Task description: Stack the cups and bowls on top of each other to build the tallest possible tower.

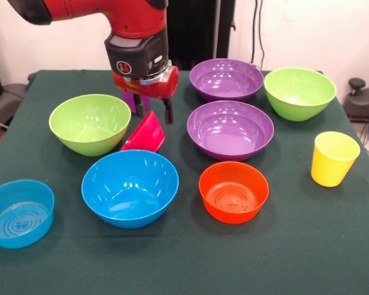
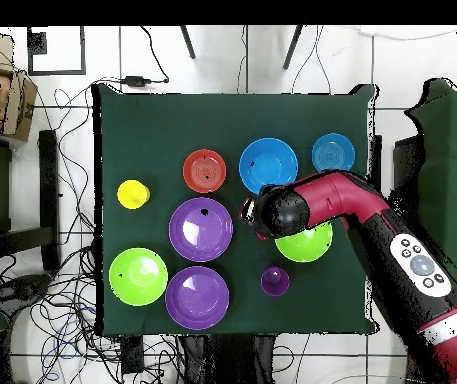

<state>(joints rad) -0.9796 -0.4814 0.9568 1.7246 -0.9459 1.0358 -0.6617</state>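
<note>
My gripper (image 1: 153, 110) hangs low over the table's middle. Its fingers stand apart on either side of the raised rim of the small red-pink bowl (image 1: 145, 135), which is tipped on its side between a lime green bowl (image 1: 90, 123) and the large blue bowl (image 1: 130, 187). The purple cup (image 1: 130, 99) stands just behind the gripper and also shows in the overhead view (image 2: 275, 280). The yellow cup (image 1: 334, 158), orange bowl (image 1: 234, 192), small blue bowl (image 1: 18, 212), two purple bowls (image 1: 230, 129) (image 1: 226, 78) and the other green bowl (image 1: 299, 92) each stand alone. Nothing is stacked.
The red arm (image 2: 352, 205) reaches in over the green bowl (image 2: 307, 246) in the overhead view. The dark green table (image 1: 307, 246) ends close to the small blue bowl and the yellow cup. Cables lie on the floor around it.
</note>
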